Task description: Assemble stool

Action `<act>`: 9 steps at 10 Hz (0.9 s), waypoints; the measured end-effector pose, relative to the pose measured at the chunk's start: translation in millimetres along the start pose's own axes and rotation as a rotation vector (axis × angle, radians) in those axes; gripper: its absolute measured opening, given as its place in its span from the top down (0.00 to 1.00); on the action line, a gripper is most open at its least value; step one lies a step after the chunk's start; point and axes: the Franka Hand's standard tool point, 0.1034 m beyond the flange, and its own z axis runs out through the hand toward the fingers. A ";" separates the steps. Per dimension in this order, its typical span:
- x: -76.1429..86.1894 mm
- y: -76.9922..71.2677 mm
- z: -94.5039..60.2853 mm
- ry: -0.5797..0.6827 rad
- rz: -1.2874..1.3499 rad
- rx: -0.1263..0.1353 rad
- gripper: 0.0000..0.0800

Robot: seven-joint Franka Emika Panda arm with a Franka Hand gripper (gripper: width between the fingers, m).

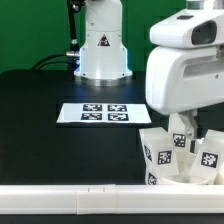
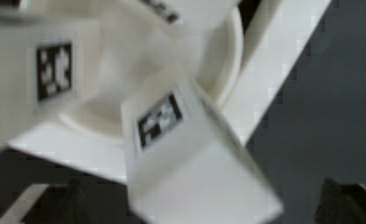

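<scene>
Item: stool (image 1: 180,160), white plastic, partly assembled, lower right of the exterior frame on the black counter (image 1: 50,130), just behind the long white border rail (image 1: 70,197). We count at least three tagged legs standing up from the round seat (image 1: 172,181), which lies low and is mostly covered by them. We judge the parts light, rigid and smooth, so likely slippery; the flat faces of a blocky leg (image 2: 183,150) offer the surest hold, across its narrow width, whereas the thick disc looks too broad to span. In the wrist view a leg leans across the middle of the frame with the seat's curved rim (image 2: 215,50) behind it. Pincer (image 1: 186,133): released, spread wide, grasping nothing that we can see; its dark fingertips (image 2: 349,200) show only at the lower corners of the wrist frame. Hard to make out: the arm's white housing hides the upper part of the stool, the sockets are not visible, and we cannot tell whether every leg is fully seated. Marker board (image 1: 100,113) lies at centre, well apart.
</scene>
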 end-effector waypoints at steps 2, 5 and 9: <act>-7.2 5.5 1.3 -0.014 -0.147 -0.017 0.19; -9.7 -2.5 15.0 -0.066 -0.509 -0.060 0.19; -8.7 4.6 26.1 -0.107 -0.605 -0.074 0.22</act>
